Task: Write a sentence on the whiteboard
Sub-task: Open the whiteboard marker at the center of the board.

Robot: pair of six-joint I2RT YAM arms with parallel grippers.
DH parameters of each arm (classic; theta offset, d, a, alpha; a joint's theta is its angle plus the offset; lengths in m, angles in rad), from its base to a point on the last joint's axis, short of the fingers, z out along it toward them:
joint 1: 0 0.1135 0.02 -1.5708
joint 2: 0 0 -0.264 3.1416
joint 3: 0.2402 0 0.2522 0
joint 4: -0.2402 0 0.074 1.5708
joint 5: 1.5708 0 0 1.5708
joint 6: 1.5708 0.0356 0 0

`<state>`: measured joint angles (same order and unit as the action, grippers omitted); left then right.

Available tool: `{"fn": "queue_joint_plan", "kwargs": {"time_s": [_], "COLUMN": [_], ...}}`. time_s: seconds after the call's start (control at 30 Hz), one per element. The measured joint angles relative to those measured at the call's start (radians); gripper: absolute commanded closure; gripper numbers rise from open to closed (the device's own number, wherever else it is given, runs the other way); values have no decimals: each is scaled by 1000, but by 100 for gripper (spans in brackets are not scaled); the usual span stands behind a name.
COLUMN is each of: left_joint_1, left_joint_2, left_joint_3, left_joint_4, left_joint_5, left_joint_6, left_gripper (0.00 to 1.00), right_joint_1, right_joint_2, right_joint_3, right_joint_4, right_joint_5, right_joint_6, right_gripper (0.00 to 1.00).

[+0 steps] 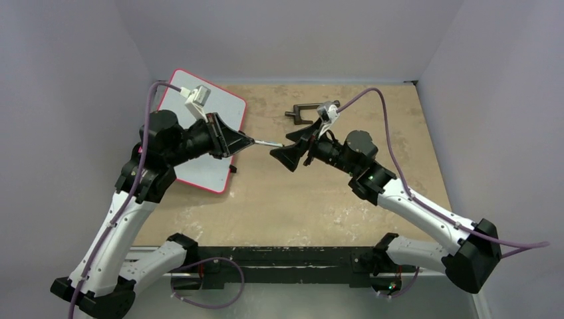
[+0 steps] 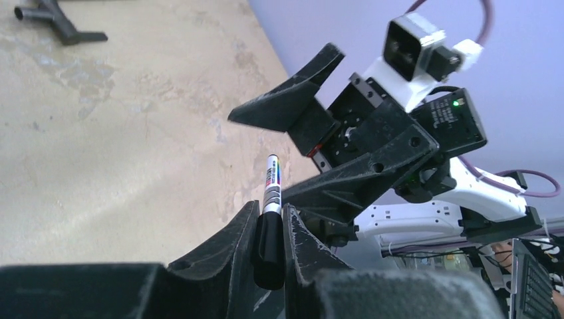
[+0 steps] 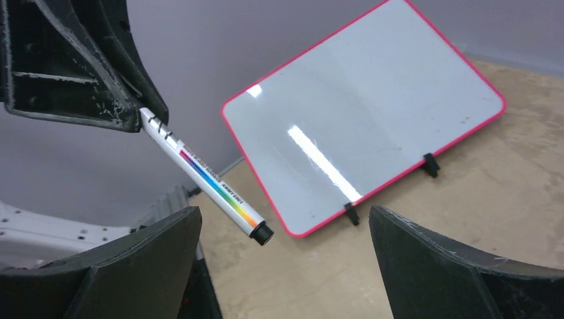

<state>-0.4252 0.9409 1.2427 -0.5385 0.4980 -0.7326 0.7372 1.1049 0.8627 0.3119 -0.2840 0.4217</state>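
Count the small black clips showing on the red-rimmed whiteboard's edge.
2. Both sit on the flat white red-rimmed whiteboard's lower edge in the right wrist view: one clip nearer the marker, the other further right.

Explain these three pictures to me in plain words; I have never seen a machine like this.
Two robot arms stand bolted at a table's near edge. One picture looks down from above; the other two come from a camera on each wrist. The left gripper is shut on a marker, holding it out towards the right gripper, whose fingers stand wide open, empty. On the table lies a whiteboard with a red rim, its face blank: nothing written. Behind the right arm lies a small black clamp-like tool.
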Motion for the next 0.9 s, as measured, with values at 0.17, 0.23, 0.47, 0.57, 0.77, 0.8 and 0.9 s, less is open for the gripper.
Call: {"fn": "queue_joint_plan", "kwargs": {"time_s": [0.17,0.23,0.47,0.57,0.77,0.8,0.9], "left_joint_1": [26,34,60,65,65,65,67], "left_joint_2": [-44,-50,-56,-61,-73,-76,-84], "left_joint_3": [-30,-43,-121,-155,-163,-163,-163], "left_joint_4": [107,153,344,434,527,536,553], "left_joint_5": [31,43,118,145,184,190,206], "left_joint_6": [-8,-13,-89,-131,-175,-179,-193], "left_gripper": [100,100,100,100,100,100,100], "right_joint_1": [1,0,-3,-3,-4,-4,-4], "right_joint_2": [19,20,29,62,134,142,155], "right_joint_3": [0,0,3,14,65,75,95], "right_joint_4": [102,151,320,403,495,503,525], "right_joint_5": [-65,-89,-182,-215,-259,-262,-272], "right_joint_6": [135,183,320,386,486,497,521], "right_gripper": [1,2,18,23,33,36,46]}}
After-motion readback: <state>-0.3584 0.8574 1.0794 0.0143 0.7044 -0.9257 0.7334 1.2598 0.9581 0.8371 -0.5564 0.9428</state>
